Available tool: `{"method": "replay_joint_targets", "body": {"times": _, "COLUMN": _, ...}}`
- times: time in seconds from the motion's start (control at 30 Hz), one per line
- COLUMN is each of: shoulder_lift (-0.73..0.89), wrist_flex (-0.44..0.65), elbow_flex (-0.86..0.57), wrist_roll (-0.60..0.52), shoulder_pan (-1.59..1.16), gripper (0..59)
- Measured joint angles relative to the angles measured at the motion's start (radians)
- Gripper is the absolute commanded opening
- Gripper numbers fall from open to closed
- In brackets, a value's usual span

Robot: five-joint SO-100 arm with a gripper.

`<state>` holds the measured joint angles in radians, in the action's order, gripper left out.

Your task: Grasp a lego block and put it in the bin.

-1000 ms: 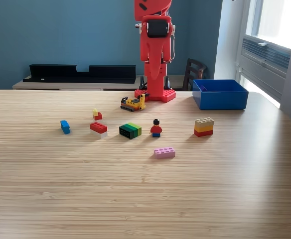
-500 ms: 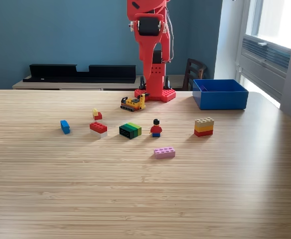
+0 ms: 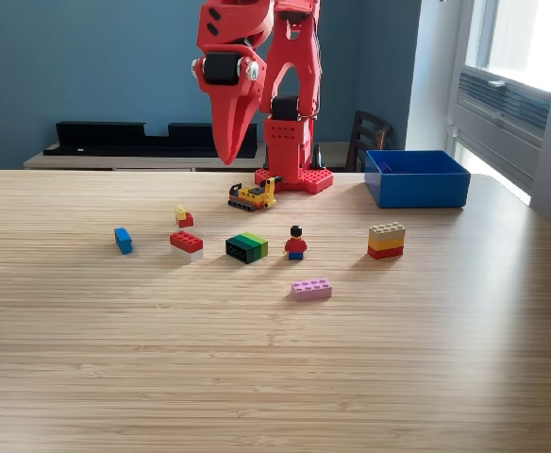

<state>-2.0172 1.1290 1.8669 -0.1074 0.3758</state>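
We see the gripper pinched narrow, upper centre; the red block, centre-left, looks light, rigid; we'd pinch its long sides.

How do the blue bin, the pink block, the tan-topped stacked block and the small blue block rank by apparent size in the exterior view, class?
1. blue bin
2. tan-topped stacked block
3. pink block, close to the stack and nearer the camera, so unsure
4. small blue block

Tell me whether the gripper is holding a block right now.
No, the gripper hangs in the air above the table with nothing in it.
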Motion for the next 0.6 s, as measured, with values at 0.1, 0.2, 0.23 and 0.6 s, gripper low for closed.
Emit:
{"method": "replay_joint_targets", "body": {"times": 0.1, "shoulder_lift": 0.000, "wrist_flex": -0.012, "elbow_flex": 0.028, "wrist_roll": -0.037, "shoulder_pan": 0.044, "gripper": 0.0}}
{"method": "replay_joint_targets", "body": {"times": 0.2, "shoulder_lift": 0.000, "wrist_flex": -0.014, "elbow_flex": 0.069, "wrist_roll": -0.067, "shoulder_pan": 0.055, "gripper": 0.0}}
{"method": "replay_joint_targets", "body": {"times": 0.23, "shoulder_lift": 0.000, "wrist_flex": -0.014, "elbow_flex": 0.080, "wrist_roll": -0.078, "shoulder_pan": 0.052, "gripper": 0.0}}
{"method": "replay_joint_targets", "body": {"times": 0.6, "shoulder_lift": 0.000, "wrist_flex": -0.014, "elbow_flex": 0.138, "wrist_roll": -0.143, "shoulder_pan": 0.014, "gripper": 0.0}}
